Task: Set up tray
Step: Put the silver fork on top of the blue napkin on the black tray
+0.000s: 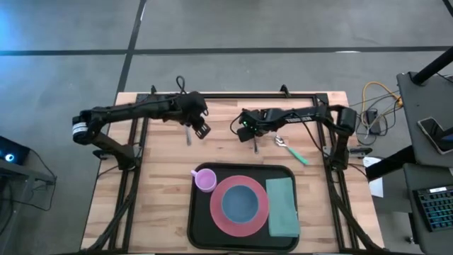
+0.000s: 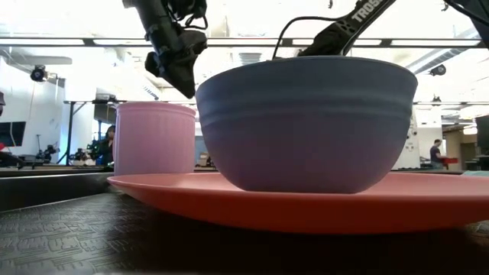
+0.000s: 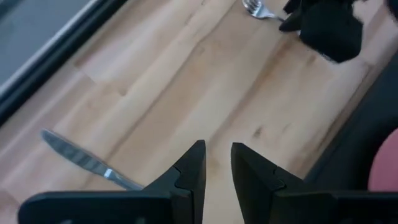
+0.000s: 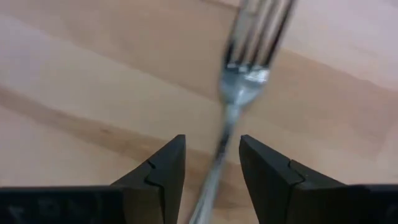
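Right gripper (image 4: 212, 163) of mine hangs part open, the fork (image 4: 244, 74) handle running between its fingers, contact unclear. Left gripper (image 3: 217, 163) is narrowly parted above bare wood beside the knife (image 3: 87, 160). Nearer me the tray (image 1: 198, 228) lies well apart from both.

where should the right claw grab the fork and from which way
By the thin handle, from straight above. The fork lies flat on the wooden table, so only its narrow handle fits between the fingers. The right claw is open with the handle running between its fingers.
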Controlling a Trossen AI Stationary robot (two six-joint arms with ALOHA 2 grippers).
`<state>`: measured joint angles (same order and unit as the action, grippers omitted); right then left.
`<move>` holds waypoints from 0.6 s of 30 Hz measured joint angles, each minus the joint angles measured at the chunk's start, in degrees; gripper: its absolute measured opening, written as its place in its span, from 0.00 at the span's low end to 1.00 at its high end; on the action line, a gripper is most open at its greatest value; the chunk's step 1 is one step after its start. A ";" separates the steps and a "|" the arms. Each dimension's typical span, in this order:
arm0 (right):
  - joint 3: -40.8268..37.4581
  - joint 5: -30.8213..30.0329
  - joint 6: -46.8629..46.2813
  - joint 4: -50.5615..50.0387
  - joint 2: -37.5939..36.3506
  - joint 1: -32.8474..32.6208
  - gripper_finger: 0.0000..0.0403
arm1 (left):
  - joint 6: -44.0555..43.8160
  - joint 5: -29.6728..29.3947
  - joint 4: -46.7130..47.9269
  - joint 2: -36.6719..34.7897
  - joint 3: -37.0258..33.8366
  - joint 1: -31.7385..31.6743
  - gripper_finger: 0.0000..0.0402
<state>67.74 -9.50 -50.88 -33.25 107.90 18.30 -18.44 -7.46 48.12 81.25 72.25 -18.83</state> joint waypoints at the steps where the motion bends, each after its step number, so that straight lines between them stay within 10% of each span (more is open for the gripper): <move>1: -0.23 -0.48 -0.84 0.03 -0.04 0.31 0.34 | 1.54 0.02 0.04 0.00 -0.02 -0.59 0.14; 18: -1.81 -0.60 -0.17 2.56 0.00 1.49 0.24 | 10.53 0.11 -6.68 -0.02 -4.29 -7.33 0.14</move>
<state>65.93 -10.10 -51.05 -30.69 107.90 19.79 -7.90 -7.35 41.44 81.23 67.96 -26.15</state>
